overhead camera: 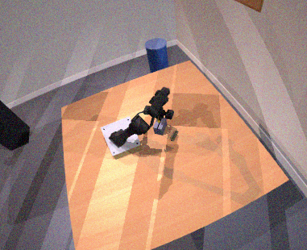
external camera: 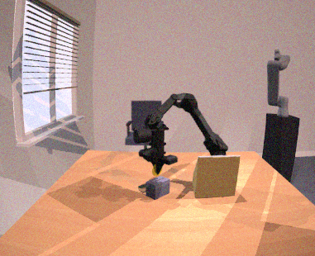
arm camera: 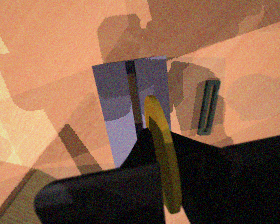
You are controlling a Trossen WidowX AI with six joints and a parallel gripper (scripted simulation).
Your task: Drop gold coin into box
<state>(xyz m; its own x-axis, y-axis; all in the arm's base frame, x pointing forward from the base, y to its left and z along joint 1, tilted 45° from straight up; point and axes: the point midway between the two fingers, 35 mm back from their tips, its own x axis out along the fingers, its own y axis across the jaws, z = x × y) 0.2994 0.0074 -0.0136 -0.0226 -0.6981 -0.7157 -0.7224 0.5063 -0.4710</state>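
While the gripper [arm camera: 163, 165] is clamped on the gold coin [arm camera: 161, 150], the coin stands edge-on between the dark fingers, its rim reaching out past them over the grey box [arm camera: 128, 107]. Seen from the wrist, the box lies straight ahead of the fingertips, and the dark narrow slot [arm camera: 134, 95] in its lid runs nearly in line with the coin's edge, just to one side of it. Beyond the coin's other side, apart from the box, the dark-green holder [arm camera: 209, 107] lies on the wooden table [arm camera: 51, 60] with nothing standing in it.

No brand, label or writing can be read on any of these things.

Only the wrist view shows the slot and the coin's thin profile. From the exterior view the coin [external camera: 155, 169] is a small yellow patch under the gripper [external camera: 158, 165], hanging above the box [external camera: 158, 187] without touching it; that view alone shows a window with blinds [external camera: 49, 66], and a second grey arm on a dark pedestal [external camera: 280, 144] behind the table. From the top view the arm hides the coin, and the holder [overhead camera: 173, 135] is a small dark sliver next to the box [overhead camera: 160, 127]; it alone shows the white top of the arm's base block [overhead camera: 108, 131] and a blue cylinder [overhead camera: 156, 54] on the floor past the table's far edge.
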